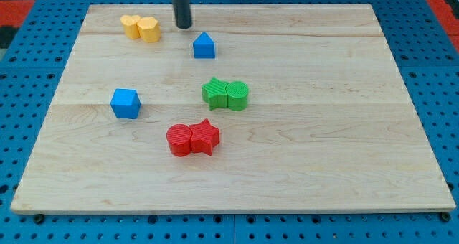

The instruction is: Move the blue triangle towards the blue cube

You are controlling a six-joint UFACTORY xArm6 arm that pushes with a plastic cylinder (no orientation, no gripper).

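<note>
The blue triangle [204,46] lies near the view's top, a little left of centre. The blue cube [125,103] sits lower down on the view's left, well apart from the triangle. My tip [184,26] is at the view's top, just up and to the left of the blue triangle, with a small gap between them. It stands to the right of the yellow blocks.
Two yellow blocks [140,28] touch each other at the top left. A green star and green cylinder [225,95] sit together at centre. A red cylinder and red star [192,138] sit together below them. The wooden board [358,129] lies on a blue pegboard.
</note>
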